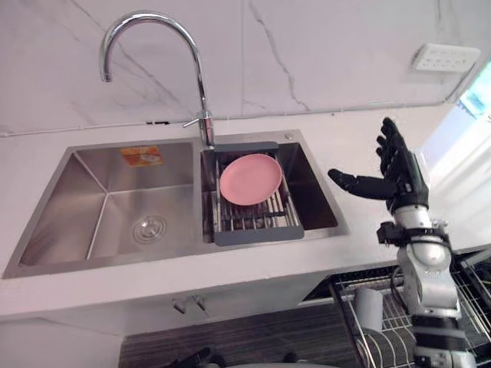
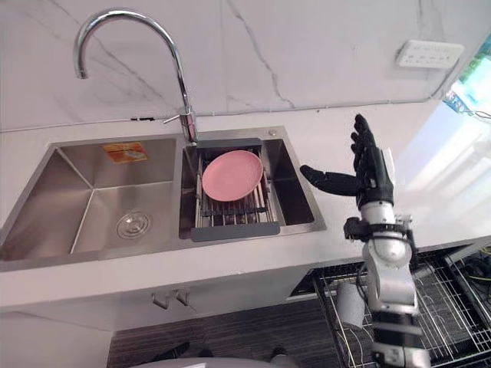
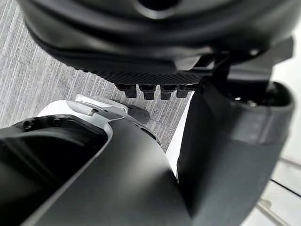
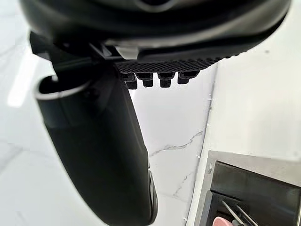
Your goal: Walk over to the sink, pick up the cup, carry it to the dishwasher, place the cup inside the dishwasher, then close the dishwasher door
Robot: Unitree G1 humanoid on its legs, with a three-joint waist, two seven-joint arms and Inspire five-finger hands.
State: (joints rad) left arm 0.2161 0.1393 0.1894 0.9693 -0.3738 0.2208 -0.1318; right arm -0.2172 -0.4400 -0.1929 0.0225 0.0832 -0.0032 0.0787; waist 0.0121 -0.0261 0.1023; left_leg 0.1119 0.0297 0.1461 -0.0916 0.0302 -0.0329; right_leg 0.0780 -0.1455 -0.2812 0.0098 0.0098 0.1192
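Steel sink point(image 1: 176, 259): two basins sunk in a white counter point(image 1: 345, 134), on the thumb side of the right hand point(image 1: 399, 170), near it but not touching.
Right hand: up over the counter just past the sink's right rim; fingers point(image 1: 390, 142) straight and pointing toward the wall, thumb point(image 1: 357, 184) stretched sideways toward the sink; spread wide, gripping nothing.
Right wrist view: same hand point(image 4: 155, 33) from close, fingertips in a straight row, thumb standing clear of them, marbled wall beyond.
Cup point(image 1: 370, 308): pale grey, in the dishwasher rack point(image 2: 449, 295) below the counter edge, under the right hand and just beside that arm's forearm; well apart from the fingers; upright or tipped, cannot tell.
Dishwasher rack: wire, standing out from under the counter, beneath the right hand and on both sides of the forearm.
Pink plate point(image 1: 251, 179): lying on the slatted drain rack point(image 1: 257, 230) in the basin nearer the right hand, beyond the thumb tip and apart from it.
Tap point(image 1: 201, 84): chrome, high-arched, rising behind the divider between the basins, farther from the right hand than the plate, spout over the far basin.
Far basin: round drain point(image 1: 149, 228) in the floor, orange sticker point(image 1: 141, 156) on the back wall, well apart from the right hand.
Wall socket point(image 1: 445, 57): white, on the marbled wall beyond the right hand's fingertips.
Left hand point(image 3: 141, 52): low over a grey plank floor point(image 3: 28, 89); fingers point(image 3: 149, 90) in a straight row, thumb apart from them; relaxed and wide, nothing in it.
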